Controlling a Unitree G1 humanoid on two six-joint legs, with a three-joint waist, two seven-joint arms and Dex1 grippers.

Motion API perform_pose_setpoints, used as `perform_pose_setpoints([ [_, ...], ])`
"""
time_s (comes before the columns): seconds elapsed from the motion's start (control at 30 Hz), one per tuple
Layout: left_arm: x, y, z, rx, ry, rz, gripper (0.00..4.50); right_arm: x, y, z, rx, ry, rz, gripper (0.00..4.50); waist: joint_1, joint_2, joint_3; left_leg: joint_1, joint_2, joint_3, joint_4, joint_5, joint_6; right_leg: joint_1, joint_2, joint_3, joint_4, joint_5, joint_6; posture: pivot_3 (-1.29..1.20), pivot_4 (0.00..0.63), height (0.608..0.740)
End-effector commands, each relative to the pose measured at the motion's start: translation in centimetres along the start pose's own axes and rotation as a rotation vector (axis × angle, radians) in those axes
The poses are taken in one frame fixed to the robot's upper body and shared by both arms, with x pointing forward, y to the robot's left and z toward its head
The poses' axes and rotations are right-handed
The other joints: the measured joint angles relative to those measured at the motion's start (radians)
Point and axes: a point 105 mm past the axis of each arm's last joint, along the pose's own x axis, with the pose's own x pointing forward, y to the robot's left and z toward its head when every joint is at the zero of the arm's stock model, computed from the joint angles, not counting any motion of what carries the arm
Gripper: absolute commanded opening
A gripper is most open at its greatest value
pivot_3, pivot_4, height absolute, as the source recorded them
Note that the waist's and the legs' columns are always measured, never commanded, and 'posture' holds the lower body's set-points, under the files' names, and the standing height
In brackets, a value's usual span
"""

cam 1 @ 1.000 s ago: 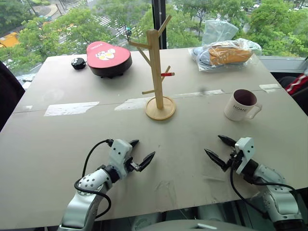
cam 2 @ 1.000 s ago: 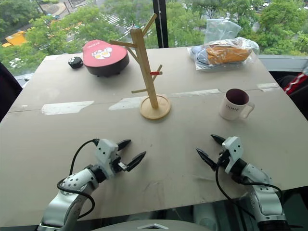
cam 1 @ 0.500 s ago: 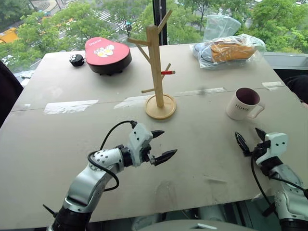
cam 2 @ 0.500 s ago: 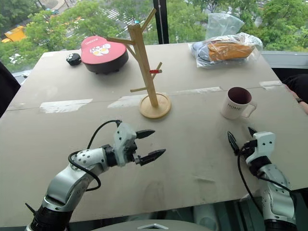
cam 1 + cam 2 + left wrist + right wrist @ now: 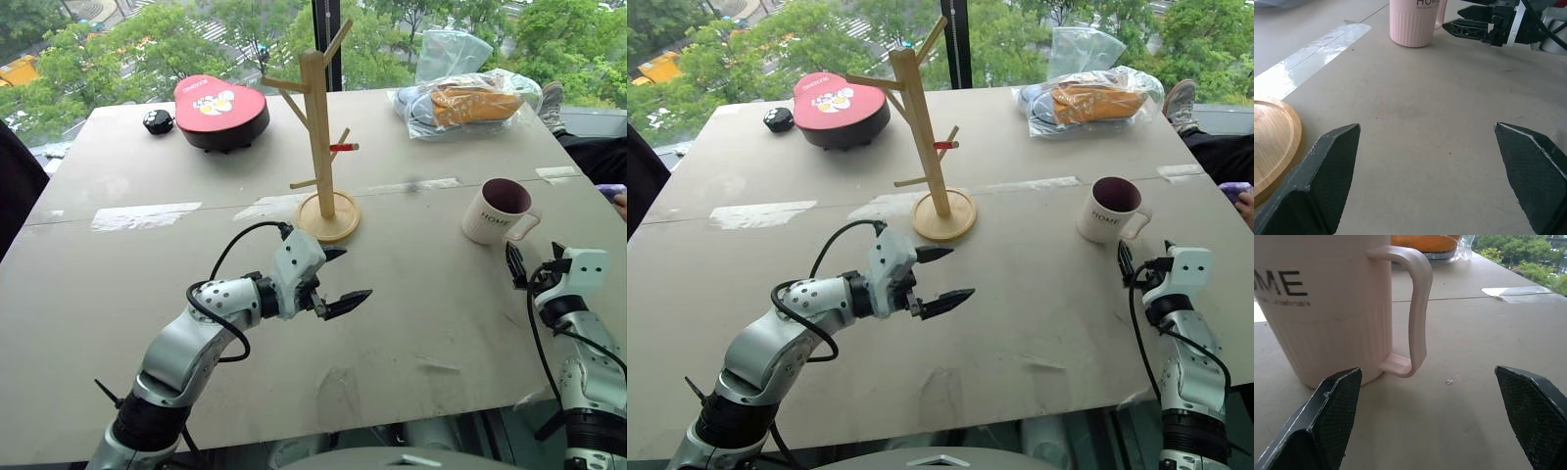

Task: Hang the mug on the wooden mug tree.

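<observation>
The cream-white ceramic mug [image 5: 498,211] with the dark maroon inside and "HOME" lettered on its side stands upright on the grey table [image 5: 118,274] toward my right, its loop handle turned to the right edge. My right gripper [image 5: 534,262] sits just behind it on the near side, black fingers spread wide with nothing between them; in the right wrist view the handle [image 5: 1411,313] stands ahead between my two fingertips [image 5: 1327,423], not touched. My left gripper [image 5: 338,279] hovers above the table just in front of the round disc base of the tall pale-wood mug tree [image 5: 319,137], fingers also apart and empty, pointing toward the mug. The tree's pegs are bare, one of them red-tipped. At the far side lie a red-lidded rounded box [image 5: 220,113], a small black round object [image 5: 157,123] and a clear plastic bag with something orange inside [image 5: 465,98].
</observation>
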Motion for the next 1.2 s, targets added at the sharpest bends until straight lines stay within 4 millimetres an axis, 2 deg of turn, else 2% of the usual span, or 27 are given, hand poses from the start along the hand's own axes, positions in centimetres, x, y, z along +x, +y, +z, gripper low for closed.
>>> perform_pose_setpoints([
  [0.03,-0.2,-0.4,1.8,0.070,-0.042,0.006,4.50,1.2,-1.2,1.8,-0.042,-0.068,-0.008,4.40,-0.001,0.000,0.000,0.000,0.000,0.000,0.000,0.000,0.000,0.000,0.000,0.000,0.000,0.000,0.000,0.00,0.150,0.740],
  [0.33,-0.2,-0.3,2.6,0.096,-0.055,0.017,4.50,3.6,-1.7,1.3,-0.065,-0.061,0.040,4.40,-0.002,0.000,0.000,0.000,0.000,0.001,0.000,0.000,0.000,0.000,0.000,0.001,0.000,0.000,0.000,0.00,0.150,0.740],
  [0.37,-0.2,-0.3,2.6,0.097,-0.054,0.017,4.50,3.8,-1.6,1.3,-0.064,-0.065,0.049,3.86,-0.003,0.000,0.000,0.000,0.000,0.001,0.000,0.000,0.000,0.000,0.000,0.001,0.000,0.000,0.000,0.00,0.150,0.740],
  [0.43,-0.3,-0.2,2.5,0.099,-0.049,0.023,4.50,4.2,-1.5,1.4,-0.053,-0.072,0.064,3.19,-0.004,-0.001,0.001,0.000,0.000,0.001,0.000,0.000,0.000,0.000,-0.001,0.001,0.000,0.000,0.000,0.00,0.150,0.740],
  [0.57,-0.5,-0.1,2.3,0.097,-0.044,0.034,4.50,4.7,-1.2,1.3,-0.032,-0.074,0.093,1.35,-0.004,-0.001,0.001,0.000,0.000,0.001,0.000,0.000,0.000,0.000,-0.002,0.001,0.000,0.000,0.000,0.00,0.150,0.740],
  [0.67,-0.6,0.2,1.6,0.083,-0.032,0.054,4.50,5.0,-0.1,1.4,-0.013,-0.080,0.144,0.04,-0.004,-0.001,0.001,0.000,0.000,0.001,0.000,0.000,0.000,0.000,-0.003,0.001,0.000,0.000,0.000,0.00,0.150,0.740],
  [0.87,-1.2,0.3,-0.6,0.050,-0.006,0.106,4.50,5.1,3.6,2.3,-0.014,-0.111,0.326,0.01,-0.023,-0.001,0.001,0.000,0.000,0.001,0.000,0.000,0.000,0.000,-0.004,0.001,0.000,0.000,0.000,0.00,0.150,0.740],
  [1.0,-1.8,1.3,-1.1,0.035,-0.072,0.214,4.50,5.0,6.4,3.2,-0.099,-0.096,0.530,0.01,-0.023,-0.001,0.001,0.000,0.000,0.001,0.001,0.000,0.000,0.000,-0.004,0.001,0.000,0.000,0.000,0.00,0.150,0.740],
  [1.1,-2.9,2.5,-0.8,0.049,-0.210,0.366,4.50,4.5,9.4,4.8,-0.196,-0.074,0.768,0.01,-0.023,0.000,0.001,0.000,0.000,0.001,0.001,0.000,0.000,0.000,-0.004,0.001,0.000,0.000,0.000,0.00,0.150,0.740],
  [1.2,-4.4,2.6,0.1,0.022,-0.379,0.504,4.50,4.7,11.7,8.0,-0.335,-0.084,0.957,0.01,-0.025,-0.001,0.002,0.000,0.000,0.002,0.001,0.000,0.000,-0.001,-0.004,0.002,0.000,0.000,0.000,0.00,0.150,0.740],
])
